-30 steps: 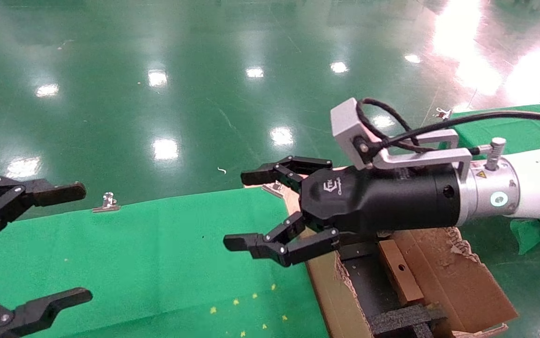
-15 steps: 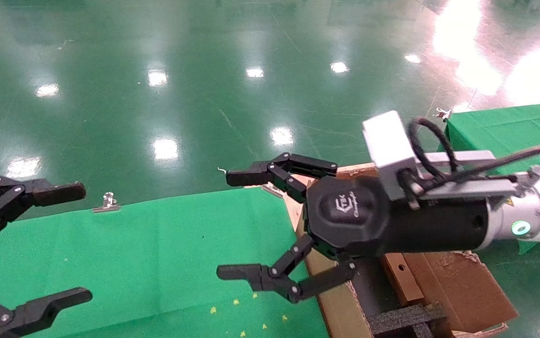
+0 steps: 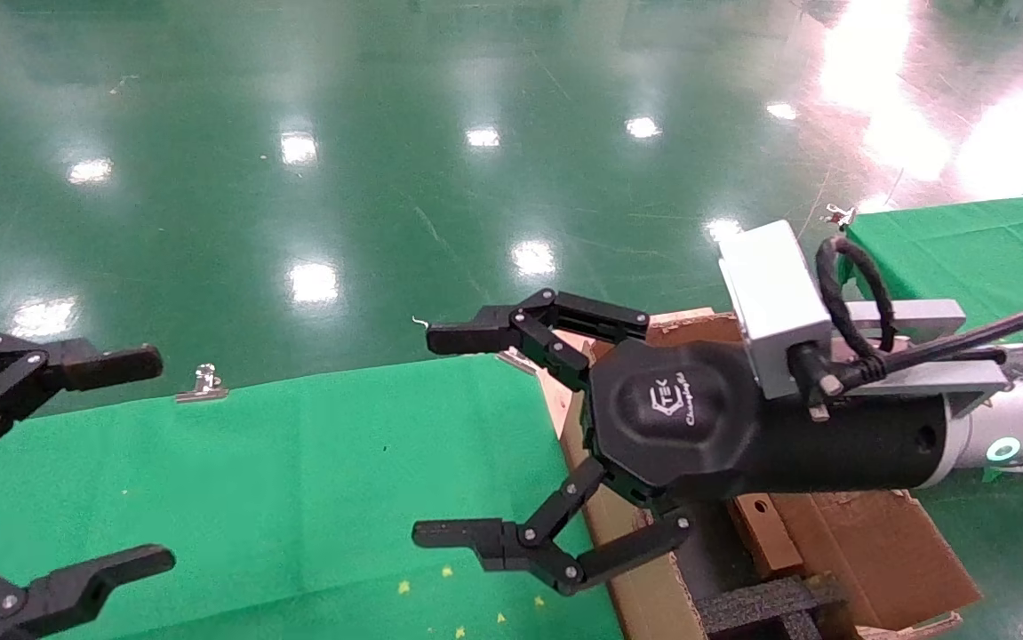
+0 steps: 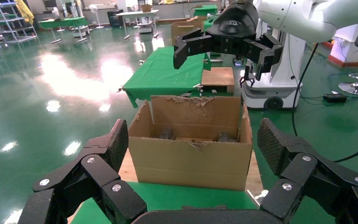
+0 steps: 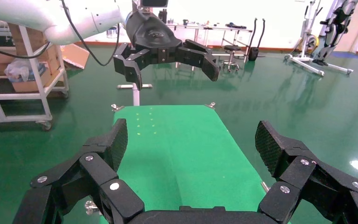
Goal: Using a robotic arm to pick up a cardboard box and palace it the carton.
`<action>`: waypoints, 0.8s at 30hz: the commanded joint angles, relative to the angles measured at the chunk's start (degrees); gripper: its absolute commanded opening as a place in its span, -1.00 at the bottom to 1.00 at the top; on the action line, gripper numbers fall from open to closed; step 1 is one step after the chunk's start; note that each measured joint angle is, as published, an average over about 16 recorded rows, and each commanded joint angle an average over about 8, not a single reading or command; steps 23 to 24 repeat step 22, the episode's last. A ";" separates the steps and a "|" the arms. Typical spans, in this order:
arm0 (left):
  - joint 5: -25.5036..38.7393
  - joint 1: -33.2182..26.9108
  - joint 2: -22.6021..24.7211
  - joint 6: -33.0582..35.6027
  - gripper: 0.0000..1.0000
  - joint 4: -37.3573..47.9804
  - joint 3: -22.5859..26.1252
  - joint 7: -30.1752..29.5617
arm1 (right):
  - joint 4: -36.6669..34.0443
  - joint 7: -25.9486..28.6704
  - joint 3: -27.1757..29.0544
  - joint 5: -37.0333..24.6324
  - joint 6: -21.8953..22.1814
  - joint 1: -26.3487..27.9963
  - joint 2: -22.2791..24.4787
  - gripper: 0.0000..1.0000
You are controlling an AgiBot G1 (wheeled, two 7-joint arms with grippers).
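Right gripper (image 3: pixel 462 436) spread empty beside the carton (image 3: pixel 840 551)
The cardboard box (image 3: pixel 762 533) lay inside, lower right; left gripper (image 3: pixel 133 462) hung spread at far left.

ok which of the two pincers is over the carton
The right pincer, on the white arm, hangs open at the carton's left edge. The left pincer, also open, sits apart over the green cloth.
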 commanded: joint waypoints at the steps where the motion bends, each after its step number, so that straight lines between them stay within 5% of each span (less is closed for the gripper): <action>1: 0.00 0.00 0.00 0.00 1.00 0.00 0.00 0.00 | -0.02 0.15 -0.31 -0.01 0.13 0.22 0.06 1.00; 24: 0.00 0.00 0.00 0.00 1.00 0.00 0.00 0.00 | -0.11 0.63 -1.40 -0.34 0.63 1.03 0.30 1.00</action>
